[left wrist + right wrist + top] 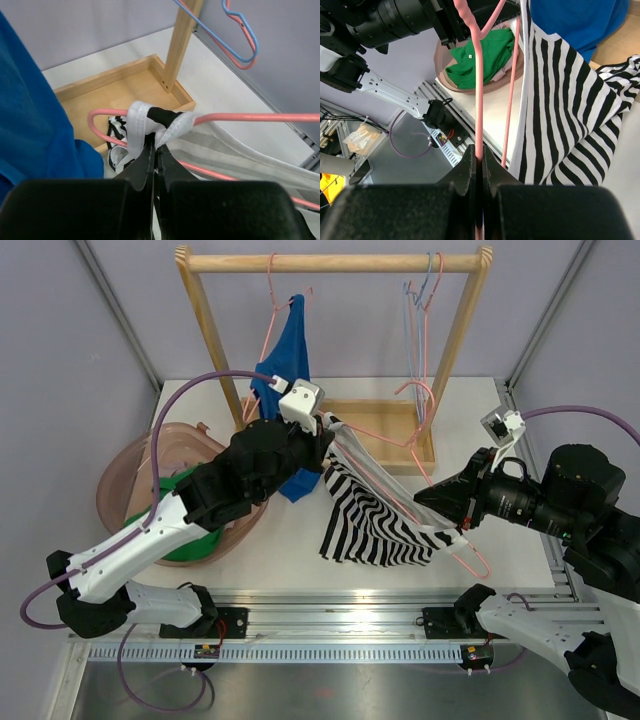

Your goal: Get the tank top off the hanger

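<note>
Striped tank top (375, 510) droops off pink hanger (250, 117) over mid worktop (290, 530), toward near edge; left end effector (155, 150) clamped on 1 strap (142, 117); right end effector (479, 160) clamped on hanger wire; fabric likely light, soft, stretchy; strap looks the best hold.

Tank top (372, 512) on hanger (250, 117) over table (290, 530) centre, rack (335, 262) behind, basket (125, 455) to its left

Soft cloth tank top (375, 515), glossy pink hanger (250, 117), perhaps coated wire; matt wooden rack (335, 261)
</note>
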Robot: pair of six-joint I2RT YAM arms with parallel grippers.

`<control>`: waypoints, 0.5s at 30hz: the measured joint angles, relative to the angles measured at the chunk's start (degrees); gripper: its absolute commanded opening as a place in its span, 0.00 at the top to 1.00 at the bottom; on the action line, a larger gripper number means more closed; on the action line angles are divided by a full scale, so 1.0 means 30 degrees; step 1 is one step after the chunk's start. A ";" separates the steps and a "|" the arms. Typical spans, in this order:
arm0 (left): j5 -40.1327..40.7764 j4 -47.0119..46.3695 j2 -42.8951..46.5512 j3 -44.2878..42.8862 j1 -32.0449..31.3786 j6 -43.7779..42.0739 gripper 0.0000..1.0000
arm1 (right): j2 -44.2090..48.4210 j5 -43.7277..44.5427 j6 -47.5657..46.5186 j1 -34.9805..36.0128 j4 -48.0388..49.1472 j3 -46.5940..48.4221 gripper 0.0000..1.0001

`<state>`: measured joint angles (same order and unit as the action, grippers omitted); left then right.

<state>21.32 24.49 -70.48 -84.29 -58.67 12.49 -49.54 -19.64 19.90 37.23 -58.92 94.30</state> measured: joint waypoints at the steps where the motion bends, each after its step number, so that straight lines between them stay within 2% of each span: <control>1: 0.0372 0.0007 0.0000 -0.0007 -0.0007 -0.0015 1.00 | 0.0007 0.0015 -0.0102 0.0000 -0.0066 0.0000 1.00; 9: 0.6200 0.2142 0.0539 0.0124 0.0627 0.1654 1.00 | 0.1064 -0.1224 -0.2397 0.0000 -0.0328 -0.1552 1.00; 15: 0.5763 0.3592 0.2703 0.0903 0.2681 0.3759 1.00 | 0.2397 -0.3993 -0.4073 0.0000 0.1071 -0.3300 1.00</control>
<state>38.61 35.27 -62.37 -81.58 -50.63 23.77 -42.35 -31.62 7.68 37.23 -55.70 84.40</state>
